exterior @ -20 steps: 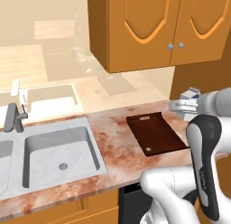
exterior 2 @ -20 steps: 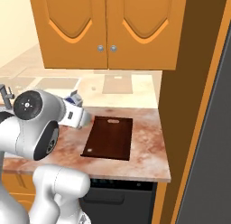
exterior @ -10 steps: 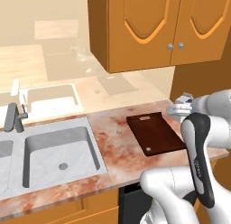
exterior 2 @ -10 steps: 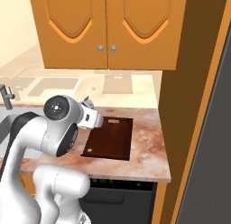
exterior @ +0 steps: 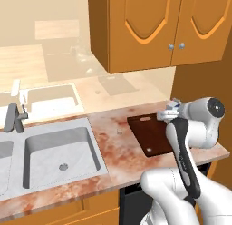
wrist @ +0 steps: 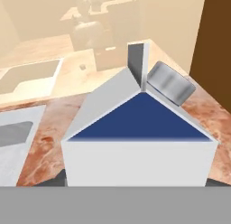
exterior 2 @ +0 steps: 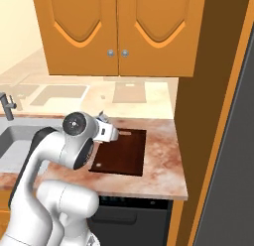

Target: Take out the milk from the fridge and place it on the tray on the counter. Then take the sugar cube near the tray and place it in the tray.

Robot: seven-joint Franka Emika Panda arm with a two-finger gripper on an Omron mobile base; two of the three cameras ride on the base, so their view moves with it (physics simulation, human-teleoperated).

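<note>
Swinging leftward since the earlier frame, the gripper (exterior: 168, 111), clamped on the milk (wrist: 140, 137), now hangs over the tray's (exterior: 152, 137) 1 o'clock corner, so lowering looks next.

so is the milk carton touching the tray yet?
Cannot tell. Hand view shows the milk carton close up, its base hidden. In the base views the arm blocks the carton over the tray.
</note>
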